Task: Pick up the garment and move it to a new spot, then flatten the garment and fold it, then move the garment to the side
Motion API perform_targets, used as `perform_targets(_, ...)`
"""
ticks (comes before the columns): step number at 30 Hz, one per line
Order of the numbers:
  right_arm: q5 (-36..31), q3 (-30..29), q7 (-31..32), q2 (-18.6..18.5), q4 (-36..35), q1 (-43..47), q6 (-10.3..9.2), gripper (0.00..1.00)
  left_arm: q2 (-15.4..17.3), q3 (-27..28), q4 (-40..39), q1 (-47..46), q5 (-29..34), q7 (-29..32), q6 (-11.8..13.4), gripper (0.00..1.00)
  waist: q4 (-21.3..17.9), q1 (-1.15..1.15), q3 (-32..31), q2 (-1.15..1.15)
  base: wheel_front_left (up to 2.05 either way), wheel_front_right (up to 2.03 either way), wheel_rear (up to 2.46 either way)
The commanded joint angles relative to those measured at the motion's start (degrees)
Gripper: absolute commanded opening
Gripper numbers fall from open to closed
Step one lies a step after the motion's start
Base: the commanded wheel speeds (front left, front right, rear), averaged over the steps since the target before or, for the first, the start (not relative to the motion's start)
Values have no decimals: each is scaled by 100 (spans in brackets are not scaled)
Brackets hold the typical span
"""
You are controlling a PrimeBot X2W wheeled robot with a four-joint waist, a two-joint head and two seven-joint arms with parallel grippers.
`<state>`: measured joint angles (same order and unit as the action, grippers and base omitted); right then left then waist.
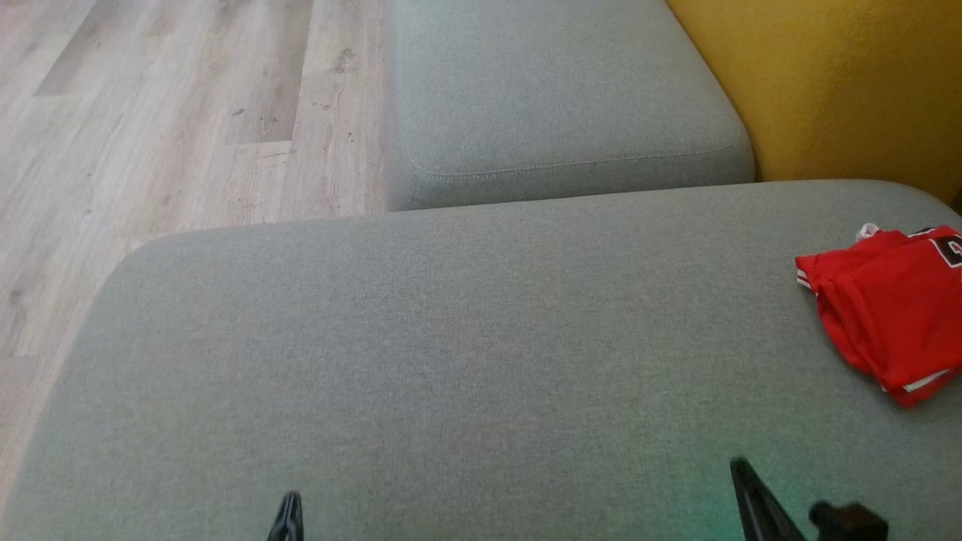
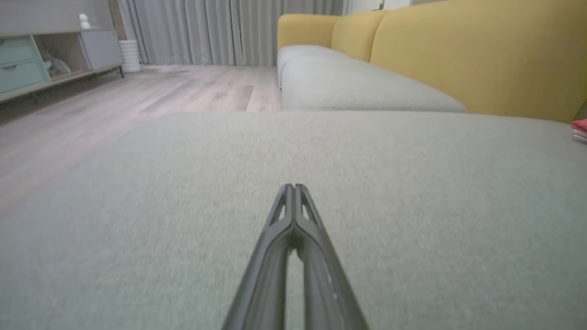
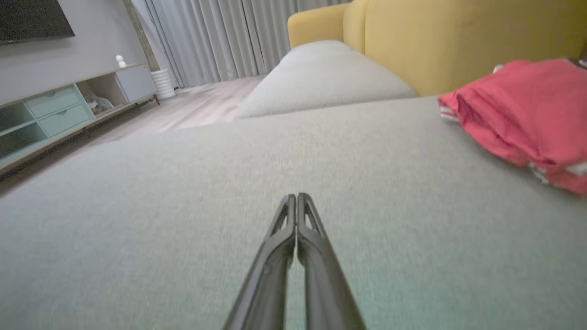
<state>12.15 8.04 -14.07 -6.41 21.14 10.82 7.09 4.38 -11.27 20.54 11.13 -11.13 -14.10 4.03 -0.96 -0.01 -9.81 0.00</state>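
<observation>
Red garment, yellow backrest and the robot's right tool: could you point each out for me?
red garment (image 1: 890, 308): head view, middle of the red cloth.
yellow backrest (image 1: 842, 83): head view, its plain yellow face.
right tool (image 3: 297, 197): right wrist view, between its closed fingertips.

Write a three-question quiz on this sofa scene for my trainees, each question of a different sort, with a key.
1. True or false: the red garment lies on the grey cushion.
2. Multiple choice: the left gripper and the right gripper are A) both open, B) both shut and empty, C) both shut on the garment.
3. Fill the gap: the garment lies nearer the ___ gripper.

Key: 1 true; 2 B; 3 right.
</observation>
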Motion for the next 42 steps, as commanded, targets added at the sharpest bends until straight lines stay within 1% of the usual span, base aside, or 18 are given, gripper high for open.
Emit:
perform_targets(1, 136, -41, 36, -4, -153, -167, 1, 0, -3, 52, -126, -170, -133, 48, -22, 0, 2, 1, 15, 0, 0, 0, 0)
perform_targets(42, 2702, -504, 696, 112, -338, -665, 13, 0, -51, 605, -309, -668, -2737, 695, -390, 0, 33, 1, 336, 0, 0, 0, 0)
